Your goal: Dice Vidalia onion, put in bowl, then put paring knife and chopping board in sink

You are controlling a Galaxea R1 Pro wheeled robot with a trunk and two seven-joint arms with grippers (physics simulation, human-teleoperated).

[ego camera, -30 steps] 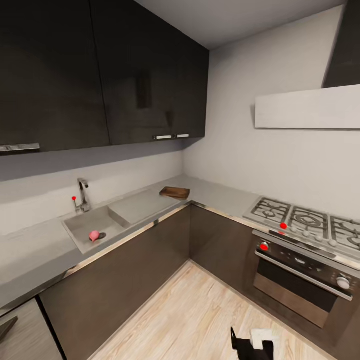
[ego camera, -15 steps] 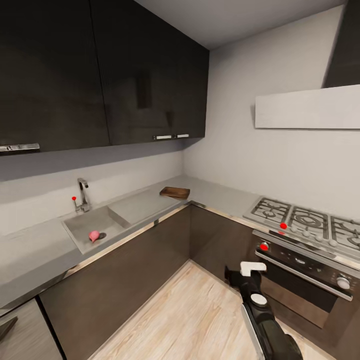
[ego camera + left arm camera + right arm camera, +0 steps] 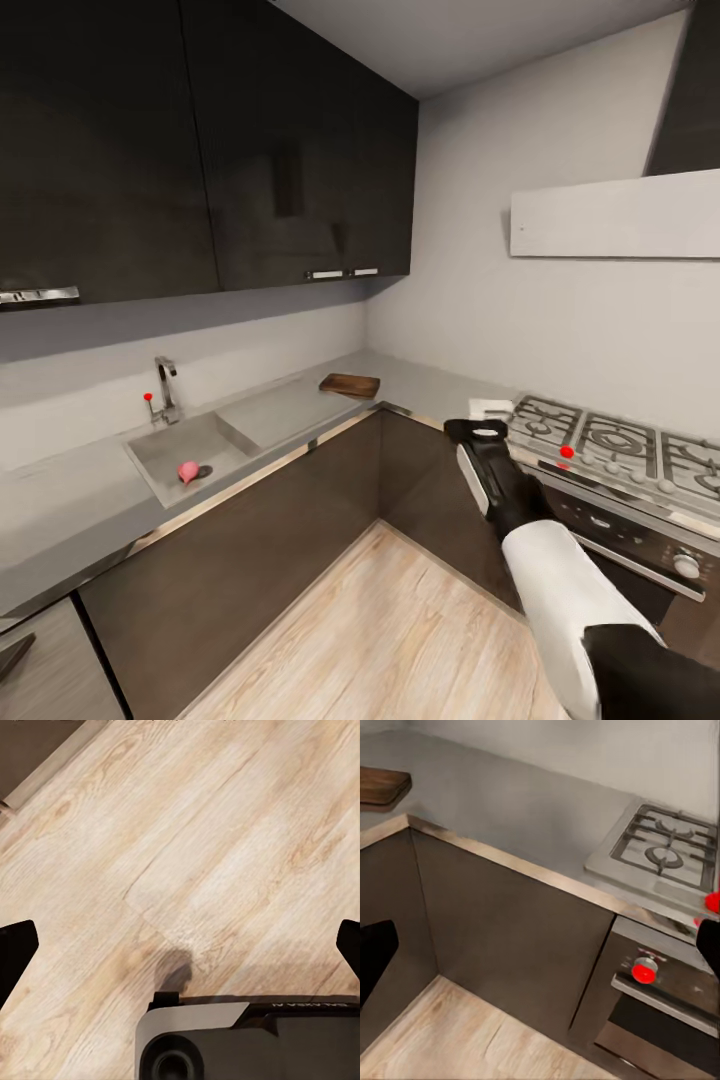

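Note:
The pinkish Vidalia onion (image 3: 188,471) lies in the sink (image 3: 170,448) by the drain, under the chrome tap (image 3: 165,390). The dark wooden chopping board (image 3: 350,384) rests on the grey countertop (image 3: 290,405) near the corner, and it also shows in the right wrist view as the chopping board (image 3: 382,786). My right gripper (image 3: 482,415) is raised in front of the counter corner beside the stove. In its wrist view the right gripper (image 3: 540,949) is open and empty. My left gripper (image 3: 180,945) is open over the wooden floor. The paring knife and bowl are out of view.
A gas hob (image 3: 610,440) with red knobs sits over an oven (image 3: 620,550) on the right. Dark upper cabinets (image 3: 200,150) hang above the sink. Light wooden floor (image 3: 380,640) lies between the counter runs. The robot's base (image 3: 247,1039) shows under the left gripper.
My right arm has risen from the bottom of the head view to counter height beside the stove. The onion, the board and the camera have not moved.

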